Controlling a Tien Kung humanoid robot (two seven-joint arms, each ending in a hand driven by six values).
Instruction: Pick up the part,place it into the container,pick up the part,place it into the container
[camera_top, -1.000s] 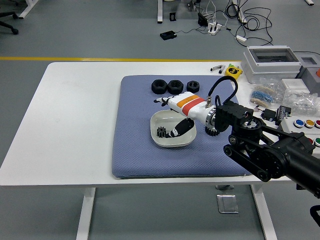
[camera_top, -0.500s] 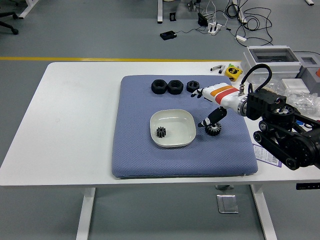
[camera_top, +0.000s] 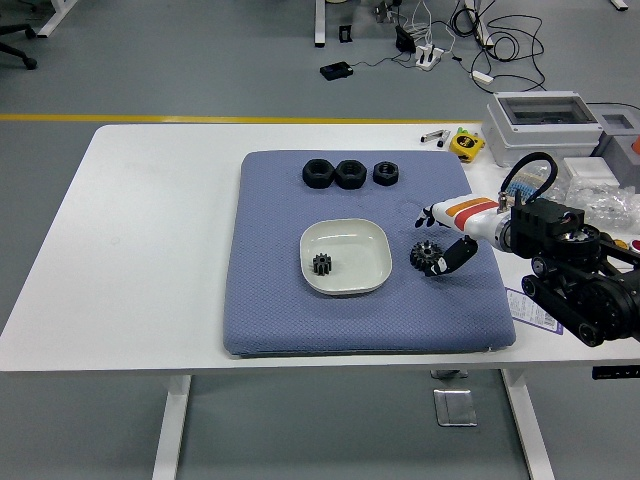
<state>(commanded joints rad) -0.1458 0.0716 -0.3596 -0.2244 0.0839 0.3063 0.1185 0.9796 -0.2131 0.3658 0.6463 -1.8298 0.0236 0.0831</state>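
Observation:
A small black gear (camera_top: 322, 264) lies inside the white square bowl (camera_top: 372, 239) in the middle of the blue mat (camera_top: 270, 300). A second black gear (camera_top: 425, 257) lies on the mat just right of the bowl. My right hand (camera_top: 450, 233), white with orange stripes, hovers just right of this gear, fingers spread and empty, its black thumb close to the gear. Three black nuts (camera_top: 348, 173) sit in a row at the mat's far edge. My left arm is out of view.
Grey boxes (camera_top: 543, 125), a yellow tape measure (camera_top: 466, 143), bags of small parts (camera_top: 610, 205) and a button panel crowd the table's right end behind my right arm. The white table (camera_top: 150, 240) lies to the left of the mat.
My right hand has withdrawn from over the bowl, moving right and toward the near edge. It now sits beside the second gear; one gear stays in the bowl.

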